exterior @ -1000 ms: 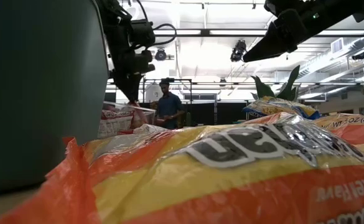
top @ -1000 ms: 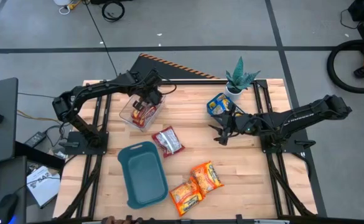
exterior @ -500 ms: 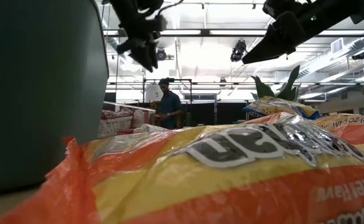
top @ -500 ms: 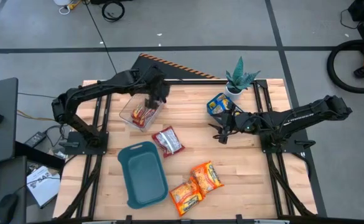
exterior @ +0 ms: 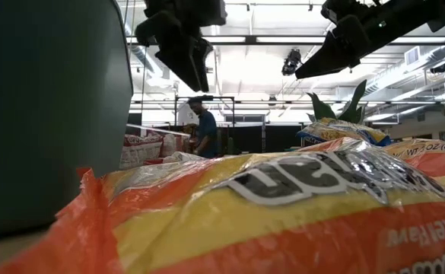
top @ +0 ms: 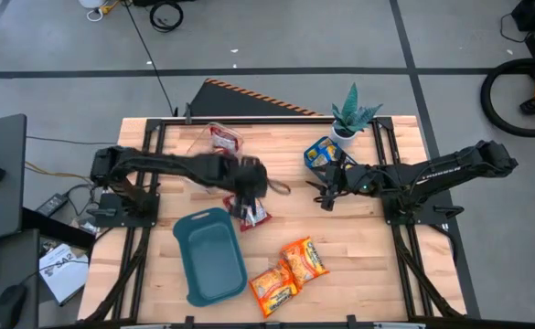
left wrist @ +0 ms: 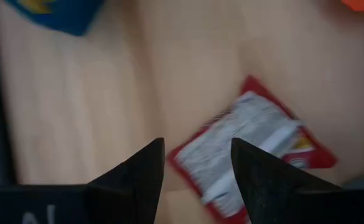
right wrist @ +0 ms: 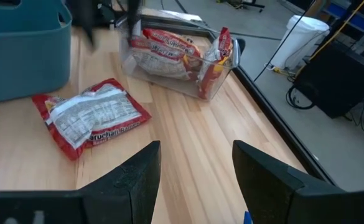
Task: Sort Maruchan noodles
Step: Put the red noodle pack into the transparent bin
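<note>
High view is looking straight down over the whole table (top: 358, 265). Low view is sitting at tabletop height, facing the room. Both wrist views are sharing the red packet (left wrist: 250, 149).

The light wooden desk (top: 358, 238) holds a teal plastic tray (top: 210, 255) at lower left, two orange noodle packets (top: 288, 271) beside it, a red noodle packet (top: 252, 213) mid-frame, a clear plastic bin (top: 214, 140) and a small potted plant (top: 351, 114) at the top.
</note>
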### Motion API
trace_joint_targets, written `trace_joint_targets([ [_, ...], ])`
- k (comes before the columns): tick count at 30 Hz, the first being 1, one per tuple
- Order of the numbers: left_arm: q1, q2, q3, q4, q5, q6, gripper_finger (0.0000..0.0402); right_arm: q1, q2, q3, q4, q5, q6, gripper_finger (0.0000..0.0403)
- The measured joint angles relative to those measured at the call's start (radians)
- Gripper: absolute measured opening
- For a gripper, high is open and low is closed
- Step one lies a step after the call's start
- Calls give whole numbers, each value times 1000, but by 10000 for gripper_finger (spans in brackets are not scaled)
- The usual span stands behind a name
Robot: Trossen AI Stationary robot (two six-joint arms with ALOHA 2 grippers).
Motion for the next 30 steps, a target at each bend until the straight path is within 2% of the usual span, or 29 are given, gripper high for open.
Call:
trace_joint_targets([
  [4, -46, 83, 6, -7, -3, -43, 192, -8, 0, 0, 3, -2, 9, 204],
  [12, -68, 218, 6, -72, -15, 91, 192, -8, 0, 0, -1, -7, 12, 204],
  [18, -60, 249, 5, -75, 9, 121, 190, -8, 0, 0, -1, -7, 8, 204],
  [25, -62, 245, 6, -74, 16, 124, 159, -8, 0, -1, 0, -14, 22, 204],
  [30, -56, 245, 46, -166, 34, 117, 144, -9, 0, -1, 1, -19, 23, 204],
])
